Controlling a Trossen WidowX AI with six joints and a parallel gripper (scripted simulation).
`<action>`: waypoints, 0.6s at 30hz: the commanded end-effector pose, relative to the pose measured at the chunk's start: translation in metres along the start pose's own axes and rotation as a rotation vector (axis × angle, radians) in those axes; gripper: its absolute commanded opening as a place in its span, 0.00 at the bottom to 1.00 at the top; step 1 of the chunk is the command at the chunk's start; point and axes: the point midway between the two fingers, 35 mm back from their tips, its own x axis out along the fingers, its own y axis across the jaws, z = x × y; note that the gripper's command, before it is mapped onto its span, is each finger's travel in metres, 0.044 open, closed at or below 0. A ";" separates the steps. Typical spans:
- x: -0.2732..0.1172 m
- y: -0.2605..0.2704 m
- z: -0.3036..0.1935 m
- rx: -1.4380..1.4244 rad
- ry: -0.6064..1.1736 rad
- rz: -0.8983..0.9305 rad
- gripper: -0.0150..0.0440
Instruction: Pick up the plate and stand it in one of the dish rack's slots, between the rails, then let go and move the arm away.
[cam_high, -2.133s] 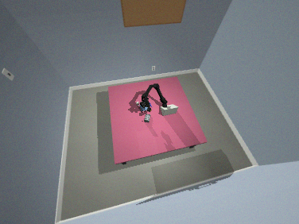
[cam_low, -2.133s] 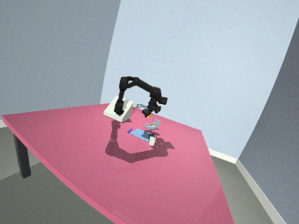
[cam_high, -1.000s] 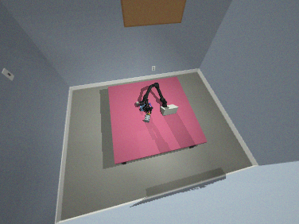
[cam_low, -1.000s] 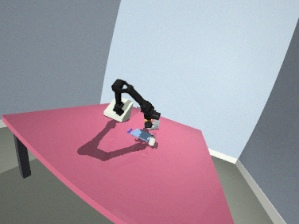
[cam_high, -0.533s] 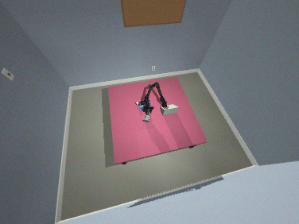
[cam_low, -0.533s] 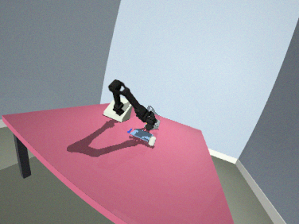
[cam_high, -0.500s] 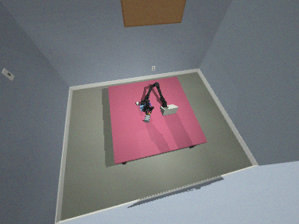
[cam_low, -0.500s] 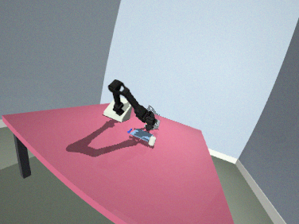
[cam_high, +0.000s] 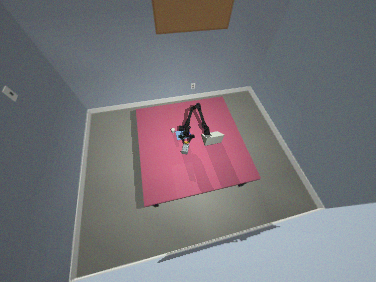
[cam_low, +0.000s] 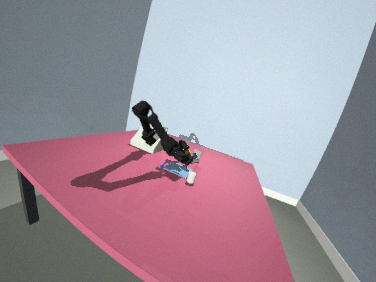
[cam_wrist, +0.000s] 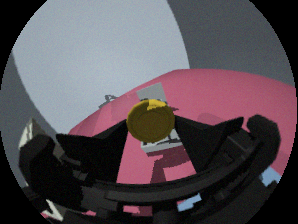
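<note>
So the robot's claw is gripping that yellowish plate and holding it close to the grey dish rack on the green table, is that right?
Almost. The table is pink, not green, as the exterior view shows plainly. The rest holds: the gripper is shut on the yellowish plate, and the wrist view shows the grey dish rack just behind it.

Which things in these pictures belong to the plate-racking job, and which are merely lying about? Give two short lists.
Belong to the job:
plate, yellow-brown, clamped in the gripper
dish rack, grey, ahead on the pink table

Lying about:
blue flat object under the arm
white cylinder beside it
</note>
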 end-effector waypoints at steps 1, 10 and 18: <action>-0.005 0.002 -0.002 -0.121 -0.072 -0.042 0.25; -0.014 0.001 -0.004 -0.299 -0.150 -0.125 0.25; -0.014 0.001 -0.004 -0.299 -0.150 -0.125 0.25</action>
